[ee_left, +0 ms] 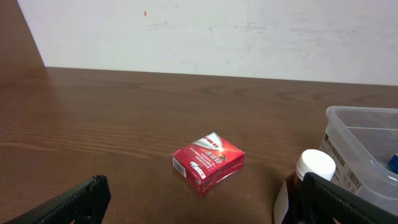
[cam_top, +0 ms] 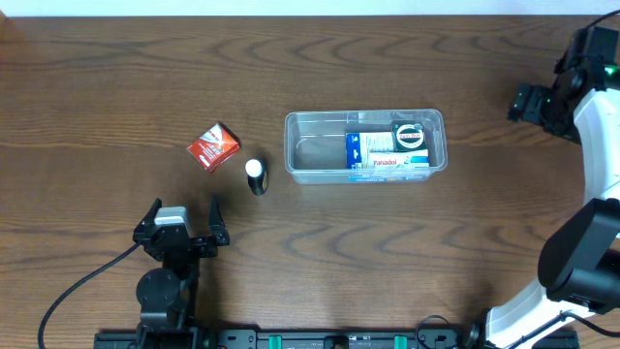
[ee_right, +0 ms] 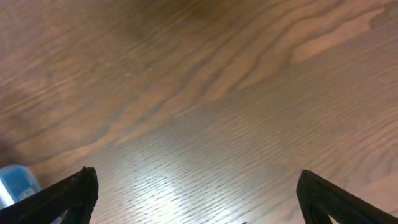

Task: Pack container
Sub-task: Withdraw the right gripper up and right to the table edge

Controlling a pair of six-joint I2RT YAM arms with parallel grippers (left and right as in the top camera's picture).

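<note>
Overhead view: the container sits on the worktop, a bit right of centre. Inside I count three things, one blue-and-white carton, one white Panadol box and one dark green-topped box. Loose on its left are one red box and one white-capped bottle. So I'd call this roughly half packed, with two items to go. The left end effector is spread apart and empty, near the bottle. The right end effector hangs well off at the far right.

Left wrist view: the red box is dead ahead, the bottle is just by the right finger, and a corner of the container shows behind it. Nothing is between the fingers. The next move probably calls for reaching forward, dropping over the bottle or red box, and closing.

Right wrist view: mostly bare worktop. The fingers are wide apart and gripping nothing. There's a blue sliver lower left, can't tell what it is.
</note>
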